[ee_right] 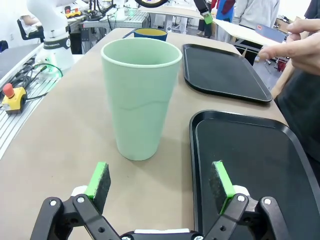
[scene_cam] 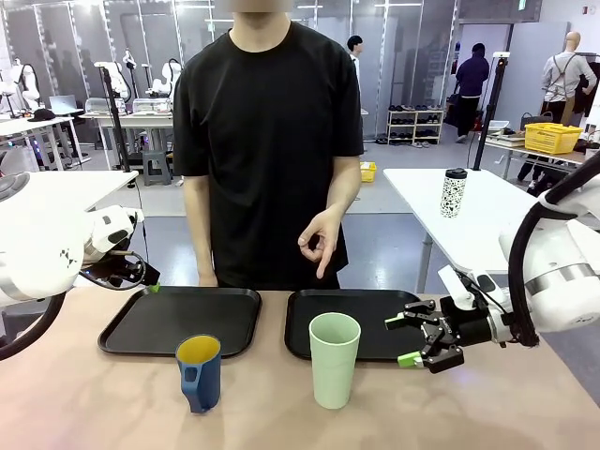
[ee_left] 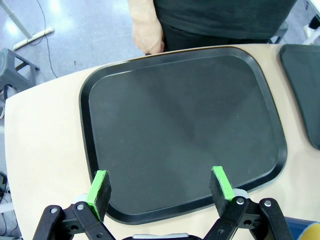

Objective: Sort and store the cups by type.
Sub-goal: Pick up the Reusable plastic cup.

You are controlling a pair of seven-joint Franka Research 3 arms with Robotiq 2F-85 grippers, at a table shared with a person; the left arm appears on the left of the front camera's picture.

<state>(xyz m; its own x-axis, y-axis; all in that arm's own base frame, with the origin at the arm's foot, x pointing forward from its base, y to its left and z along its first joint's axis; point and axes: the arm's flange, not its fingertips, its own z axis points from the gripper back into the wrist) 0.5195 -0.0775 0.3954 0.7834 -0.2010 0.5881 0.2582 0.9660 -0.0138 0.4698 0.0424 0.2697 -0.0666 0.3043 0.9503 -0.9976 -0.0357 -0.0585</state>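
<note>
The right pincer (scene_cam: 401,341) is seen level with the green tumbler (scene_cam: 335,361), jaws spread wide and nothing held between them. The tumbler is found to that pincer's left across the counter (scene_cam: 94,403), near but not touching. From the right wrist it is framed dead ahead of the open fingers, a shade left of centre. Its long axis is vertical: it stands upright, mouth up, on bare counter just beside the near left corner of the right tray (scene_cam: 366,314), not on it. A sideways approach across the wall is judged to be what is called for, and the right arm is clearly the nearer one.

The blue mug (scene_cam: 199,373) is set upright too, further left, in front of the near right corner of the left tray (scene_cam: 187,319), with its handle turned toward the robot's side. The left pincer (scene_cam: 145,279) is held by the far left corner of that tray, opened fully and empty, and the mug is well apart from it.

The tumbler is seen as tall, pale green, handleless and smooth-walled, tapering to its base. The mug is shorter, dark blue outside and yellow inside. No cup has yet been put on either tray. A person's hand (scene_cam: 322,242) is held beyond the far edge, between the trays, index finger pointing.
</note>
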